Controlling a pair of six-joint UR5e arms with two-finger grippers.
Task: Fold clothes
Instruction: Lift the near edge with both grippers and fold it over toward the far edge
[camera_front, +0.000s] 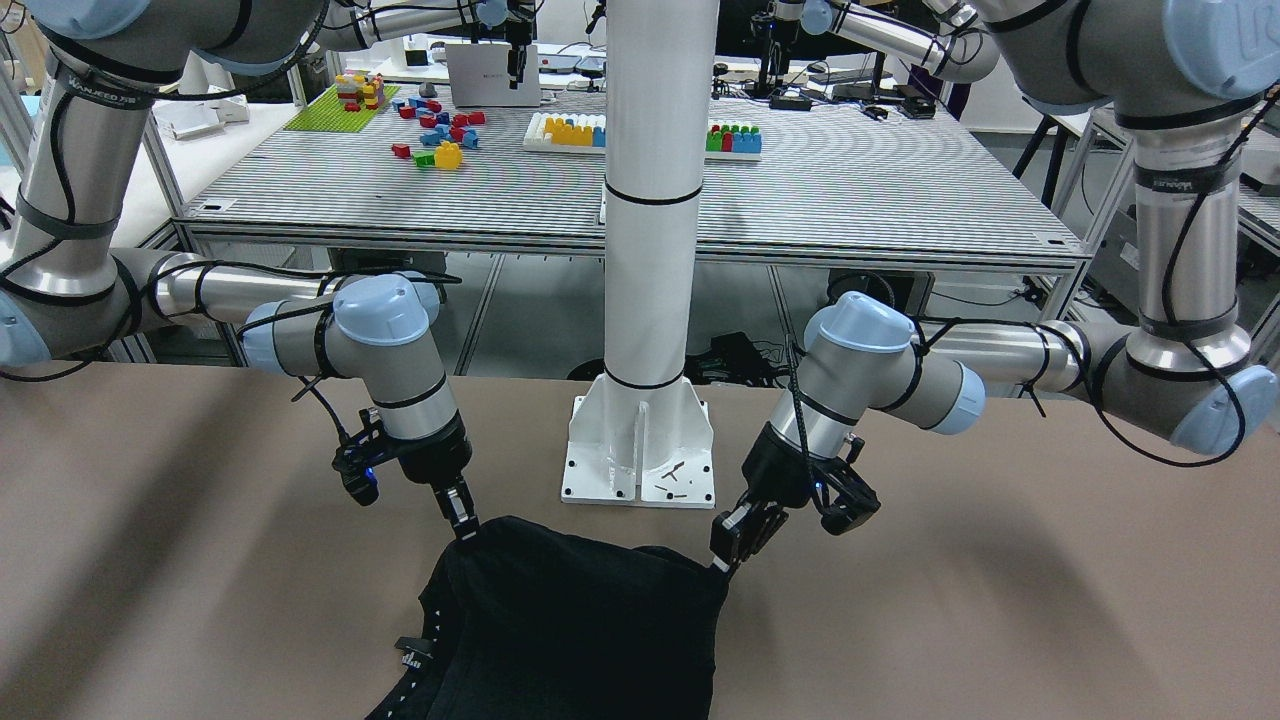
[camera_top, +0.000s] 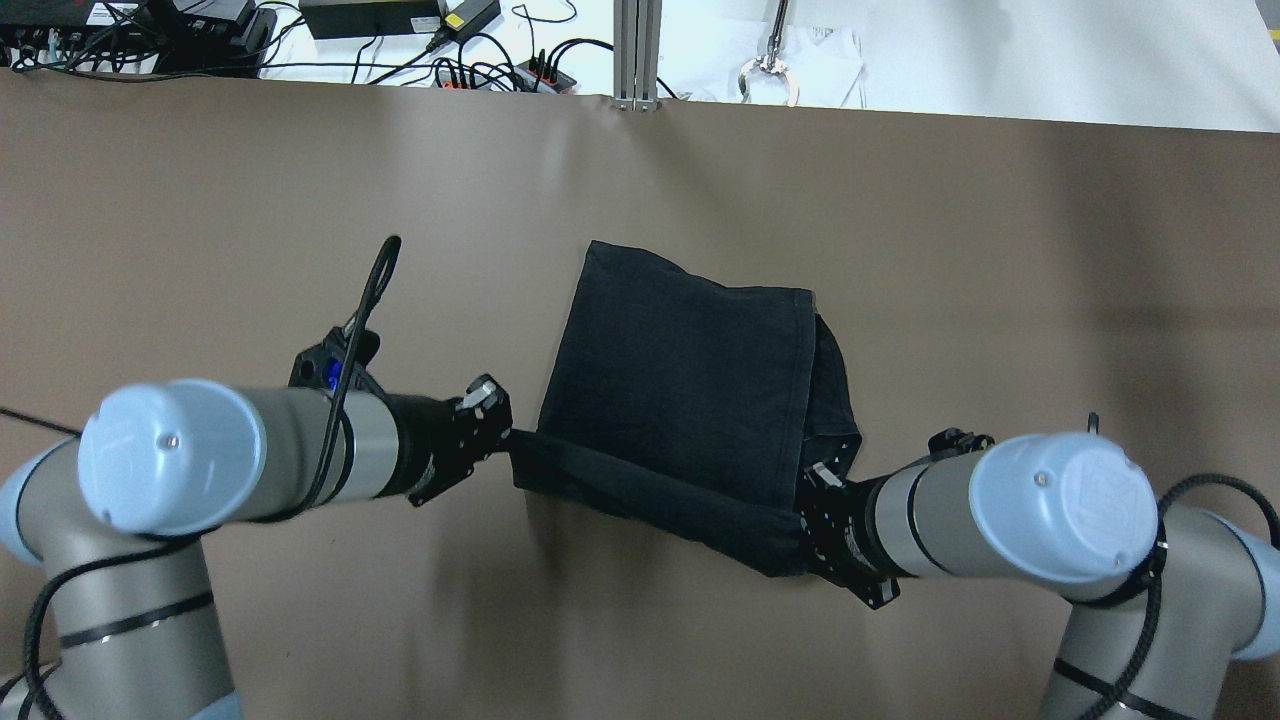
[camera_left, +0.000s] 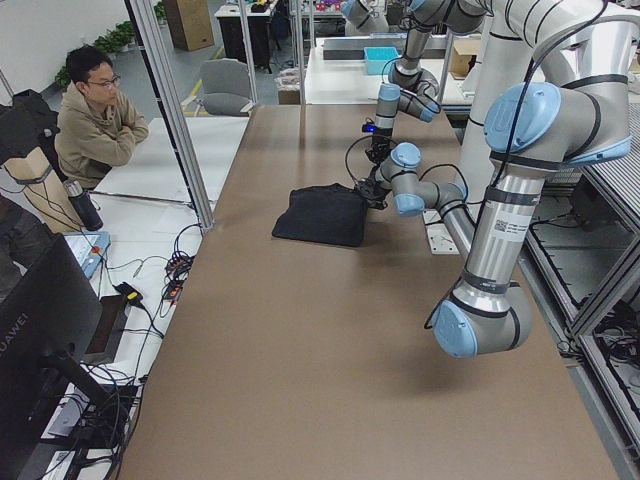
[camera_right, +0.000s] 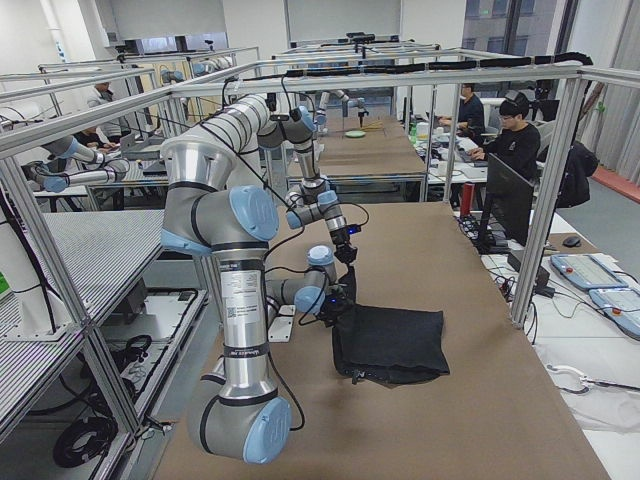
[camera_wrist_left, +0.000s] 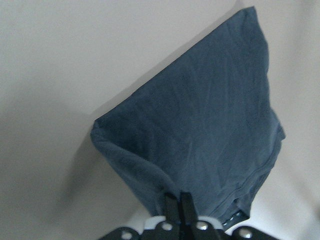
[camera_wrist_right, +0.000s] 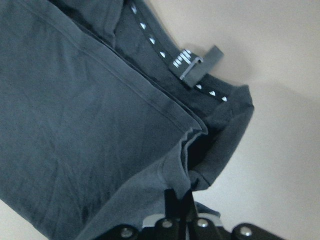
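The black garment (camera_top: 680, 370) is lying part-folded mid-worktop (camera_top: 300, 180), with its robot-side edge held stretched between the two arms. It's a soft, light knit, so it can be expected to sag and slide rather than keep a crease. Corners and hemmed edges are probably best taken hold of. The left jaws are pinched shut on one corner. The right jaws are clamped likewise on the other, near the small tag (camera_wrist_right: 197, 62), with nothing but fabric gripped.

Toy bricks (camera_front: 448, 155), seated person (camera_left: 97, 125), brown table (camera_top: 200, 200).
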